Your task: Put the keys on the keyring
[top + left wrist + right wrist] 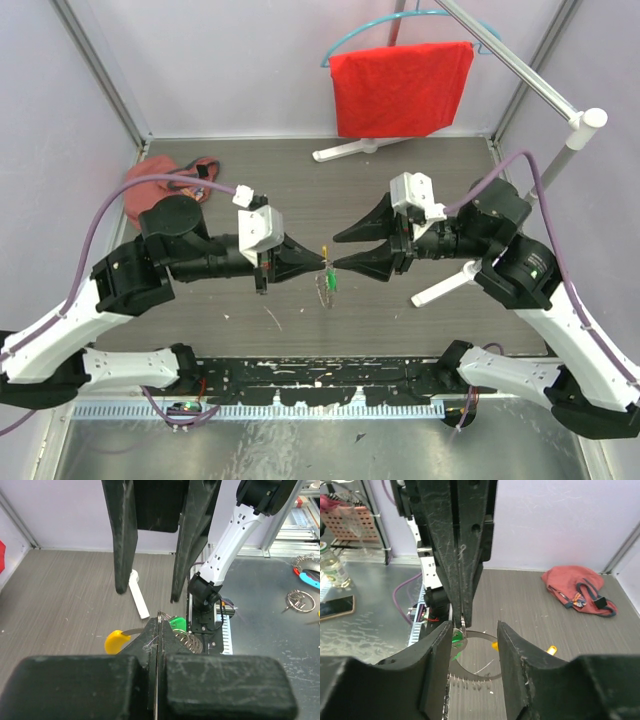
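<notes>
The silvery-grey coiled metal keyring with a curved orange segment [326, 290] hangs over the middle of the table. Fingers mask most of it, so only its thin top loop, some coils and bits of orange show. The left gripper [322, 252] is pressed together, pinching that loop. The bright green-headed key [457, 639] dangles beside the coils; the brass-gold key cannot be made out. The right gripper [472, 635] stands spread, holding nothing. A red cloth pouch [160, 180] lies at the table's far left corner, its contents unseen.

The grey wood-grain desk [400, 330] carries a red cloth pouch [160, 182] with cords in its far left corner, a white stand foot [350, 150] at the back, and another white bar [445, 285] toward the right.
</notes>
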### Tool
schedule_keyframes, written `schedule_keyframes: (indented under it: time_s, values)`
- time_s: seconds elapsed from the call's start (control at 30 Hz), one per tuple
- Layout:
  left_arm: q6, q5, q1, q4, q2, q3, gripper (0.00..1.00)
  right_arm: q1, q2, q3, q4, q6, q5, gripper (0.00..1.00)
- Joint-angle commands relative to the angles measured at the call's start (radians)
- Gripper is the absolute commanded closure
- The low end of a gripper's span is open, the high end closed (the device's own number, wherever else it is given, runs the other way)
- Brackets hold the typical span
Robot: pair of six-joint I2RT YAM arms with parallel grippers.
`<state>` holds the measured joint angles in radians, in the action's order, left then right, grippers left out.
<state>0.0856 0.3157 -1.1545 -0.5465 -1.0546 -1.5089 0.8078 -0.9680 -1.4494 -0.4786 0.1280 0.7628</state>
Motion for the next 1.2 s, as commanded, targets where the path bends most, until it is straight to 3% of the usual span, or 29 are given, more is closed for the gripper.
schedule_keyframes:
  time_s: [0.0,0.13,0.53,1.17]
  values:
    - [0.011,-0.003,-0.004,0.143,0.072,0.075,1.0,-0.001,0.051,-0.024,0.087,-0.084,-0.113,0.52]
    - [0.005,-0.042,-0.004,0.249,0.123,0.146,1.0,0.0,0.073,-0.008,0.122,-0.197,-0.213,0.52]
    - [-0.009,-0.138,-0.004,0.464,0.184,0.255,1.0,0.0,0.013,-0.005,0.136,-0.376,-0.158,0.52]
    - [-0.009,-0.123,-0.004,0.491,0.161,0.243,1.0,-0.001,0.005,0.01,0.205,-0.444,-0.138,0.52]
